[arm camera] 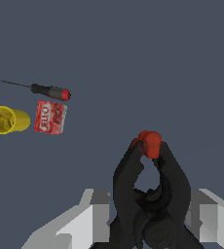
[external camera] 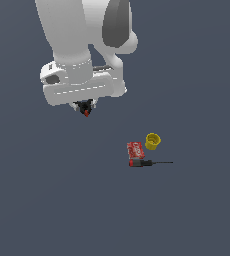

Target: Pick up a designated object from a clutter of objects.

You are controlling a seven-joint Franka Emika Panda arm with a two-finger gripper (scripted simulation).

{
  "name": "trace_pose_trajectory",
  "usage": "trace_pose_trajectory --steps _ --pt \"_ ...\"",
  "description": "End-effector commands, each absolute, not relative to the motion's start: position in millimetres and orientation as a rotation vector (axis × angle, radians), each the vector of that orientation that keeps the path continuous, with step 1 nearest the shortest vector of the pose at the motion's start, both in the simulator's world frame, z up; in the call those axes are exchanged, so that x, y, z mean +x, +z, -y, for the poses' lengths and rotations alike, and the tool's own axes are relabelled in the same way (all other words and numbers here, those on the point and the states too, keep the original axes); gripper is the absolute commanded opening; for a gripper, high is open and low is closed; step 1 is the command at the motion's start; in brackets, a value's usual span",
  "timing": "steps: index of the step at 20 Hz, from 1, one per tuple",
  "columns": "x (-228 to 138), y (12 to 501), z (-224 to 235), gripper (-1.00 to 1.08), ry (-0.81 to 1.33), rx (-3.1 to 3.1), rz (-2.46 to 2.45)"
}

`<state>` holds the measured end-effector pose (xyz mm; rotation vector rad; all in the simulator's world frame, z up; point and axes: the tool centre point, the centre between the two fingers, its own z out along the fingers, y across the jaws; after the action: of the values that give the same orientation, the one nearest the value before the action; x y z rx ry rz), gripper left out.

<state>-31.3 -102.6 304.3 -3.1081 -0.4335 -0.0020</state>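
We see the gripper (arm camera: 150, 214) closed narrowly on the black spring clamp (arm camera: 150, 189), its fingers (arm camera: 97, 216) pressed against the clamp's sides, red-tipped jaws pointing away from the pincer. The clamp hangs clear of the floor. Well apart from the pincer lie the red box (arm camera: 50, 117), yellow cup (arm camera: 7, 119) and screwdriver (arm camera: 48, 91). In the exterior view the arm hides most of the clamp.

The clamp (arm camera: 150, 194) is black all over with bright red tips, and the gripper (arm camera: 148, 219) around it is pale grey to white. The arm (external camera: 82, 40) is white with one dark grey panel. The cup (arm camera: 7, 120) is plain yellow, the box (arm camera: 50, 117) red with white lettering. The screwdriver (arm camera: 48, 91) has a black and red handle and a thin dark shaft. The floor (external camera: 197, 215) is a flat slate blue-grey.
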Motion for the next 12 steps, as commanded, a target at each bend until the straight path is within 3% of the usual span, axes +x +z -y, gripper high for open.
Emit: trace_pose_trajectory --steps 1,12 --pt "-44 327 120 -1.0 -0.002 -3.107 0.434" --pt "-84 406 184 -1.0 -0.001 -3.109 0.434"
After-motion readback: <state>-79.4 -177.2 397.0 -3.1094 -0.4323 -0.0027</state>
